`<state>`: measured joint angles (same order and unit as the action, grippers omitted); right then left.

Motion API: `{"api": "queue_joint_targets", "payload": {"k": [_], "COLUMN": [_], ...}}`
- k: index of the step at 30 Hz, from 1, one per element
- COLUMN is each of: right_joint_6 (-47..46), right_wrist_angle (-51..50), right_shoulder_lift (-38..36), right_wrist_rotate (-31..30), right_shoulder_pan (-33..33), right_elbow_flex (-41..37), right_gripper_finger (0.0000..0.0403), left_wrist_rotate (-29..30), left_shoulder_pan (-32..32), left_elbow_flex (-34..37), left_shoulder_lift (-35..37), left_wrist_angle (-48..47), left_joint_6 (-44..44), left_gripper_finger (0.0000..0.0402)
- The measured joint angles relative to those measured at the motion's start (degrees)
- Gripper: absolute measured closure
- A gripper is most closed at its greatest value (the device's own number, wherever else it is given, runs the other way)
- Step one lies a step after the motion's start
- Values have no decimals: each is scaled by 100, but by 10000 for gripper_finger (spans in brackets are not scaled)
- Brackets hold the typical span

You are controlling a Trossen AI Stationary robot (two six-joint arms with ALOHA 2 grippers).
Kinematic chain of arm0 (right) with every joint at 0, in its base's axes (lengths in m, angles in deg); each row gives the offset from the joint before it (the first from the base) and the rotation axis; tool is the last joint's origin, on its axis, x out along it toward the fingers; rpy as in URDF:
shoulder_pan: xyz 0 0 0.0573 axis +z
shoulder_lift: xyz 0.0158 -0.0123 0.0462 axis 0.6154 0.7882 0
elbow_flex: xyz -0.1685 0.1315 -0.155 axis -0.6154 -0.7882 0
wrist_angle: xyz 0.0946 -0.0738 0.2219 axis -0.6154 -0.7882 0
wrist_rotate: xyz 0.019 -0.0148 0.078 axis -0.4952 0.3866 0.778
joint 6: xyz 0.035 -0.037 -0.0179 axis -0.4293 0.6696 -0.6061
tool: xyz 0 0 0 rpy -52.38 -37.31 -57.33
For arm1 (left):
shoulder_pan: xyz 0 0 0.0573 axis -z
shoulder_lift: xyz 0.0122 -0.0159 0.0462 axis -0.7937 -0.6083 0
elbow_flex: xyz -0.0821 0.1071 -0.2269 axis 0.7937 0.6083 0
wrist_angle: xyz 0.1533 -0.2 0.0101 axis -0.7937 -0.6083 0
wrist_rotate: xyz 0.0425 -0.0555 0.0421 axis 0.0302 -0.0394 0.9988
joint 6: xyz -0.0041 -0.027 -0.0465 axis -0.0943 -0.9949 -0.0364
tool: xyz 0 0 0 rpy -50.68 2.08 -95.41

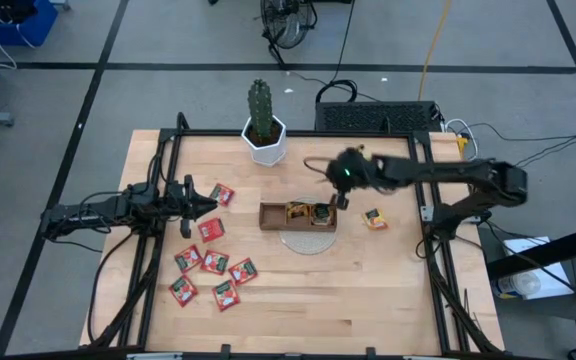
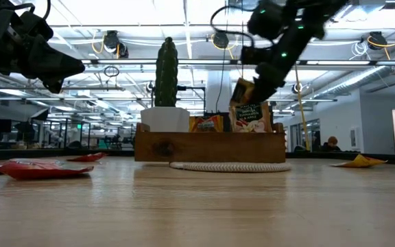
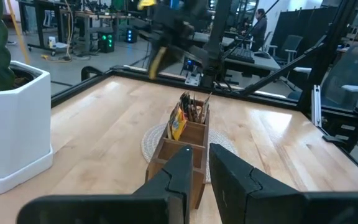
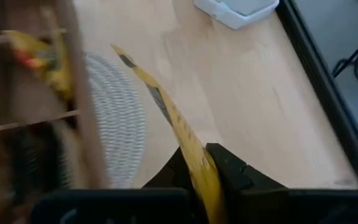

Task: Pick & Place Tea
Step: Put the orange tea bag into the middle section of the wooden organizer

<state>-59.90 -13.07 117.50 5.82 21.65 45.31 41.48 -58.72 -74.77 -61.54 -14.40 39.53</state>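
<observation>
Your right claw (image 1: 340,203) is gripping a yellow sachet (image 4: 166,115) over the tray (image 1: 297,217); red sachets (image 1: 212,262) are waiting lower left, left claw (image 1: 206,204) nearly closed, empty.

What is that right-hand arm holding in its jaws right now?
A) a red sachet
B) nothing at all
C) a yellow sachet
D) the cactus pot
C: the right wrist view shows a yellow sachet pinched edge-on in the right gripper, beside the wooden tray.

Tray (image 1: 273,217) sits on mat (image 1: 306,241), cactus pot (image 1: 265,142) behind it
</observation>
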Motion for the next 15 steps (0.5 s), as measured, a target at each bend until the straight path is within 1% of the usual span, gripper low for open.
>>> {"api": "queue_joint_targets", "payload": {"k": [4, 7, 11, 15], "right_joint_6": [-332, -459, -492, -371], "right_wrist_angle": [818, 1349, 2035, 2426], "right_shoulder_lift": [-553, -757, -803, -726], "right_wrist_rotate": [-591, -1037, -1418, -1847], "right_shoulder_pan": [677, 1179, 1702, 2131], "right_elbow_flex": [-815, -1227, -1456, -1486], "right_gripper_finger": [391, 391, 391, 391], "left_wrist_rotate": [-2, 0, 0, 0], "left_shoulder_pan": [2, -1, 1, 1], "left_elbow_flex": [0, 0, 1, 1], "left_shoulder_lift": [0, 0, 0, 0], "left_wrist_angle": [0, 0, 0, 2], "left_joint_6": [0, 0, 0, 0], "left_gripper_finger": [344, 344, 344, 344]}}
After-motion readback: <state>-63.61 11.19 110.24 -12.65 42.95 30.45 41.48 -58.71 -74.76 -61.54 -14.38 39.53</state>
